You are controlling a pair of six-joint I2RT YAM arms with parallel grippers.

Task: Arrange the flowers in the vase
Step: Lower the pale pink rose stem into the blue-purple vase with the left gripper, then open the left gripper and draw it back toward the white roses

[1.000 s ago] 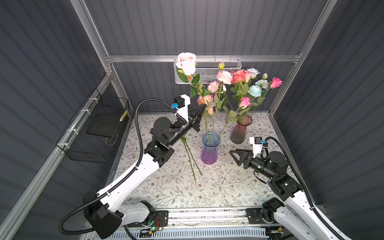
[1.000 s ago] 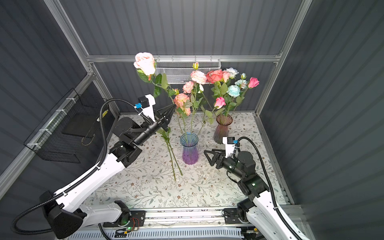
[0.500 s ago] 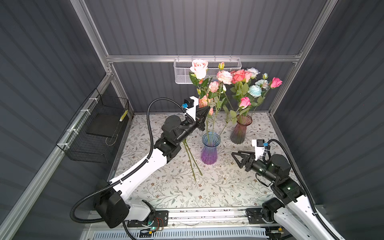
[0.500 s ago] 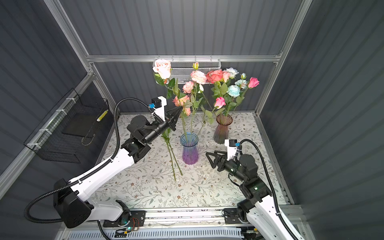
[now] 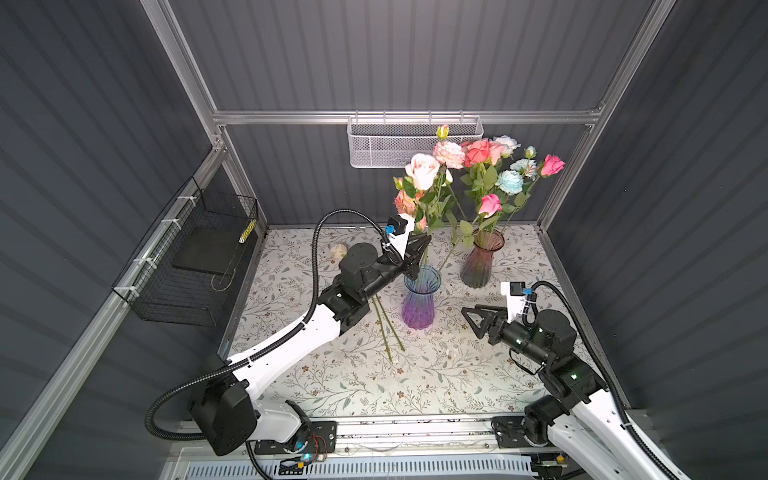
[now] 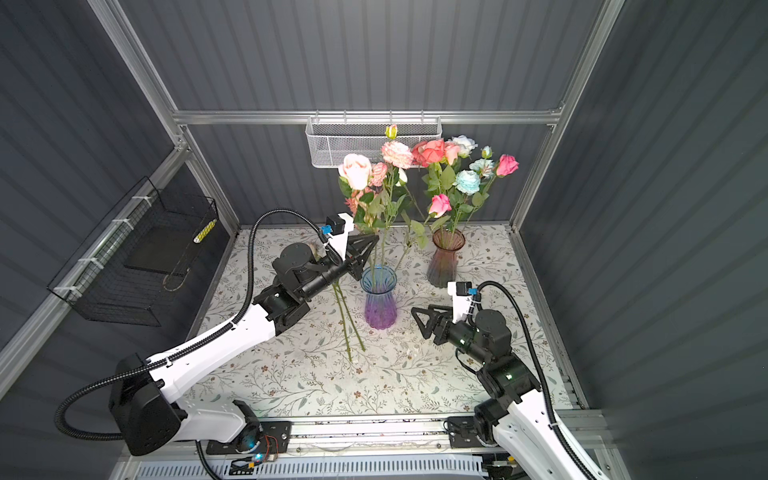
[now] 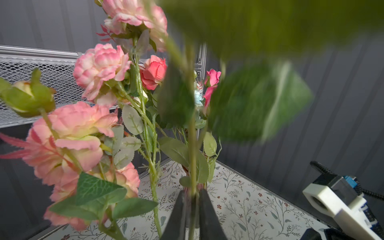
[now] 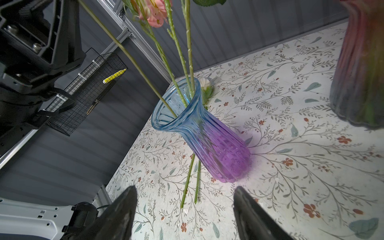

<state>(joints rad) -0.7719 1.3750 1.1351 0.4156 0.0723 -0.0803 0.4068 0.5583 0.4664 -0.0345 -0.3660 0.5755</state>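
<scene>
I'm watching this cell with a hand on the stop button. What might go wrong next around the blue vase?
The left gripper straddles the pale pink rose's stem amid crowded leaves; pulling back may snag them. The slim blue-to-purple glass vase carries tall, slanting stems and might tip.

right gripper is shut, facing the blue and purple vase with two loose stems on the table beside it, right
No, the right gripper is open: the right wrist view shows its jaws wide apart. It does face the blue and purple vase, two loose stems on the table beside it.
</scene>
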